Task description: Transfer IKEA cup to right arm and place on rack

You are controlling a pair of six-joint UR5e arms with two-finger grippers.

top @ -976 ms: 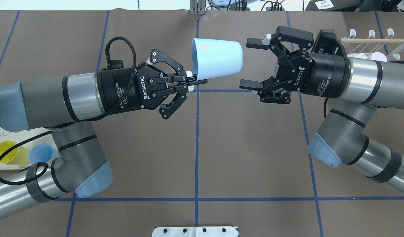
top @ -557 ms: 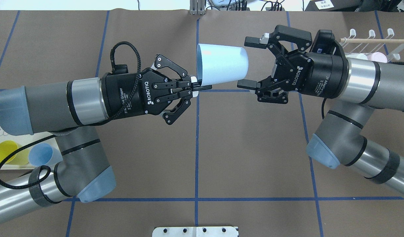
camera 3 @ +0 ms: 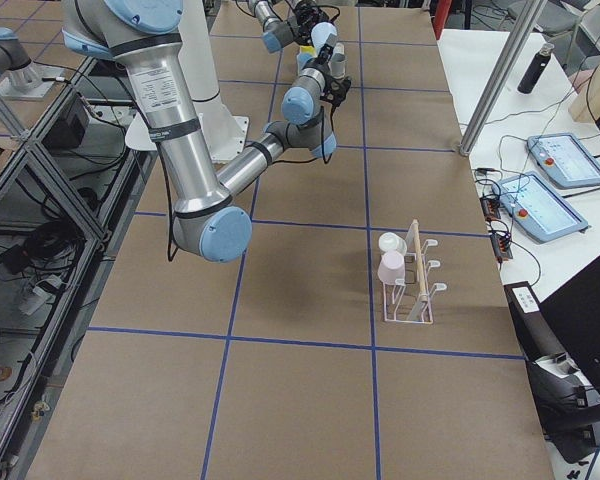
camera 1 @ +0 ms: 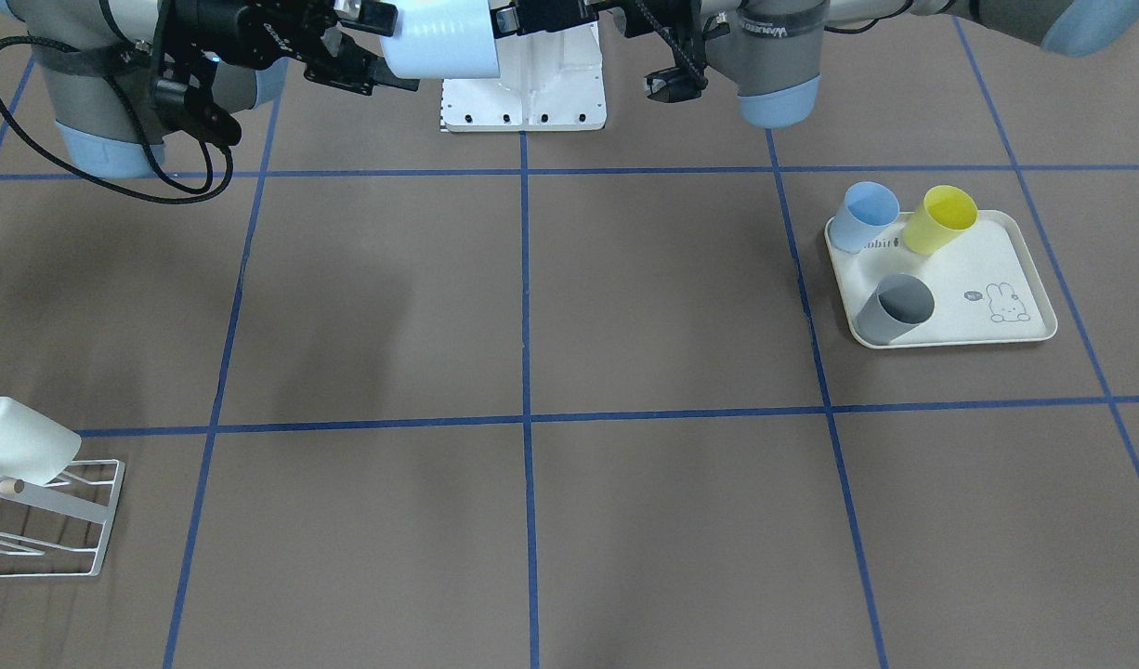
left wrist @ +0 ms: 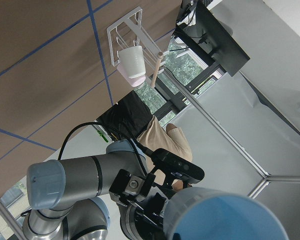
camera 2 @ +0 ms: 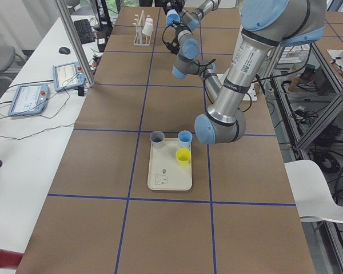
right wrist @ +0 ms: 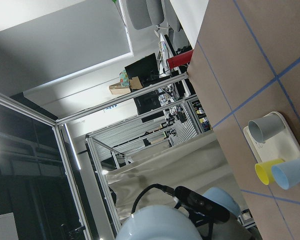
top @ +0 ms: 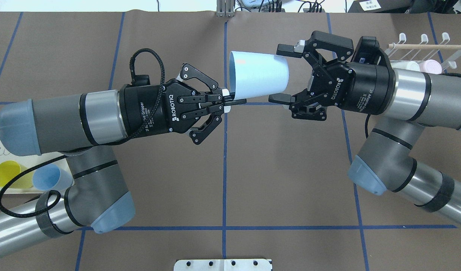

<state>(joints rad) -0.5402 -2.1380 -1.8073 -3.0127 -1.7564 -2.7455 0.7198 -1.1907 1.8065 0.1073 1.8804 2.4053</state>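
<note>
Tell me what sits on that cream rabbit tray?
Three cups sit on the tray: a blue cup, a yellow cup, a grey cup. From overhead, the left arm hides the grey one.

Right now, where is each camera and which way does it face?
Overhead: behind robot, looking down; left gripper pinches the pale blue plastic cup, right gripper open around it.
Front: across table, facing robot; grippers at top.
Left side: table's end; left arm near.
Right side: opposite end; right arm near.
Left wrist: past the cup toward the right gripper.
Right wrist: past the cup toward the cream rabbit-print tray.
Shared: both wrists see the cup.
</note>
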